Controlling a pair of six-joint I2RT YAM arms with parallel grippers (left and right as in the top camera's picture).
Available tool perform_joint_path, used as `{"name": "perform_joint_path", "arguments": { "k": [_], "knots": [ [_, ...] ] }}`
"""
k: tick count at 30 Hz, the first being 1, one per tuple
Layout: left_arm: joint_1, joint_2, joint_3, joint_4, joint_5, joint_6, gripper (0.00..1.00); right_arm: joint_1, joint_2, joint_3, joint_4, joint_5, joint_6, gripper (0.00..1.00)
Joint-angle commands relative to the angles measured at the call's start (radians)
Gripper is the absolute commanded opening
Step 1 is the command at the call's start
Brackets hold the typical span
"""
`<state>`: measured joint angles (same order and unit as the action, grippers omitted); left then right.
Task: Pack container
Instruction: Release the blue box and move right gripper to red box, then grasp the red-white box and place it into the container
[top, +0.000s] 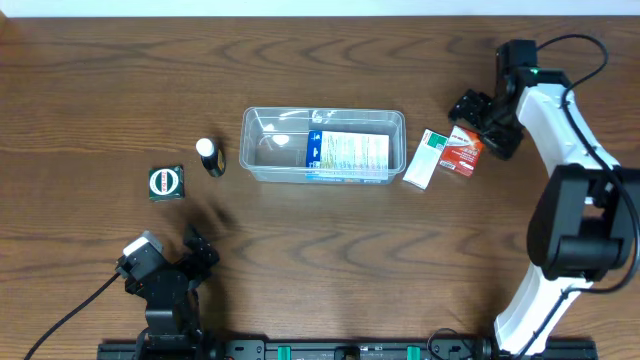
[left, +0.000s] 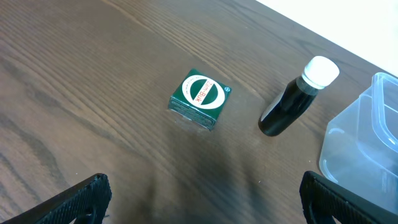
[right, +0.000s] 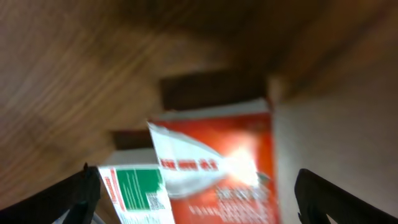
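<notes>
While the right gripper (top: 476, 122) hangs released above a red box (top: 464, 154) and the left gripper (top: 203, 250) sits parted, the clear rimmed container (top: 262, 152) holds one printed box (top: 347, 153).

Left pincer (left: 208, 202): jaws spread wide, dark tips at the bottom corners of the view, above the wooden desk (left: 74, 93). Straight ahead of the pincer, midway between the tips, a small green box (left: 199, 99) lies flat, white round label up. Ahead and right, a dark bottle (left: 292, 106) with a white cap. Further right, past the right tip, a rounded corner of the clear container (left: 367, 137), apart from the bottle.
</notes>
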<state>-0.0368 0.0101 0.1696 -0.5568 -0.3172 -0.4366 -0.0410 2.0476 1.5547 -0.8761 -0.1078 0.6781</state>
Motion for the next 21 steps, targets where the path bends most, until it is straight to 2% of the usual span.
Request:
{"name": "perform_joint_path", "arguments": {
  "k": [1, 7, 11, 16, 18, 21],
  "knots": [
    [-0.005, -0.006, -0.018, -0.002, -0.009, 0.017, 0.98, -0.003, 0.056, -0.004, 0.022, -0.051, 0.032, 0.99],
    [-0.005, -0.006, -0.018, -0.002, -0.009, 0.017, 0.98, -0.007, 0.127, -0.004, 0.010, -0.046, 0.071, 0.97],
    [-0.005, -0.006, -0.018, -0.002, -0.009, 0.017, 0.98, -0.010, 0.127, -0.004, 0.009, -0.046, 0.077, 0.81],
    [-0.005, -0.006, -0.018, -0.002, -0.009, 0.017, 0.98, -0.016, 0.124, -0.004, -0.018, -0.035, 0.074, 0.66],
    [-0.005, -0.006, -0.018, -0.002, -0.009, 0.017, 0.98, -0.018, 0.123, -0.004, -0.040, -0.023, 0.072, 0.55],
    [-0.005, -0.006, -0.018, -0.002, -0.009, 0.017, 0.98, -0.018, 0.116, -0.004, -0.063, -0.023, 0.064, 0.55]
  ]
}}
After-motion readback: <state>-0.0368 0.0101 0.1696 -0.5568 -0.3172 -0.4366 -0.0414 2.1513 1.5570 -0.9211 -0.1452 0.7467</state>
